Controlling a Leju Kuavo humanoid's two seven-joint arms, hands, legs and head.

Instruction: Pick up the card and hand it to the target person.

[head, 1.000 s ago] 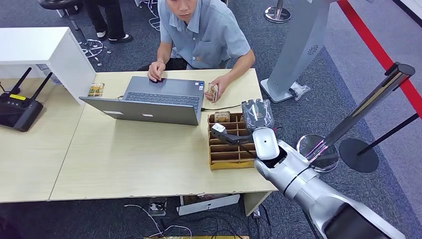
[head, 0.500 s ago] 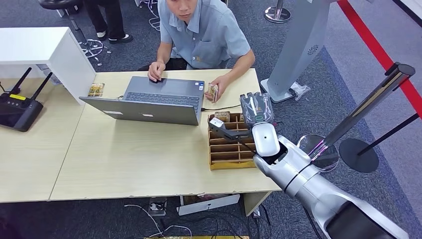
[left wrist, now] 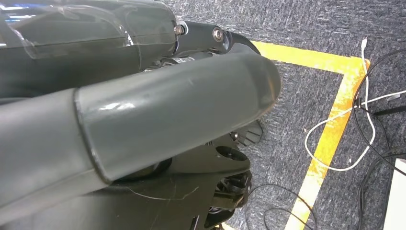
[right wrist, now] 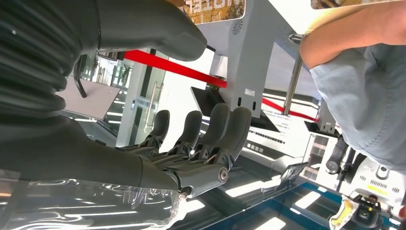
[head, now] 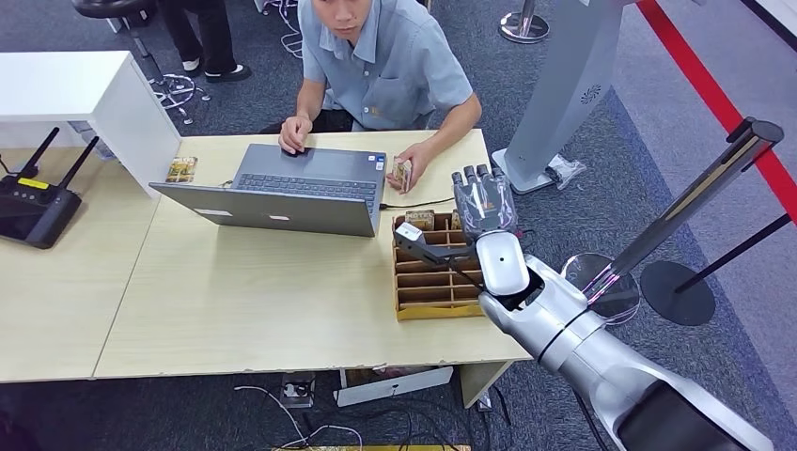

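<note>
A patterned card (head: 419, 220) lies in the far end of a wooden slotted tray (head: 437, 311) on the desk's right side. My right hand (head: 481, 209) hovers over the tray's far right corner, fingers pointing towards the seated person (head: 385, 66), thumb (head: 414, 242) spread over the tray. Seen from the right wrist, this hand (right wrist: 191, 139) holds nothing, and its fingers (right wrist: 218, 124) are half bent and apart from the thumb. The person holds another card (head: 403, 174) in a hand on the desk. My left hand (left wrist: 143, 120) hangs over the floor, its fingers hidden.
An open laptop (head: 301, 193) stands in front of the person, with a small packet (head: 181, 169) to its left. A black router (head: 33, 207) and a white box (head: 85, 94) are at the far left. A grey stand (head: 573, 85) and stanchions (head: 695, 207) are on the right.
My right hand has risen a little over the tray, and its fingers have partly straightened.
</note>
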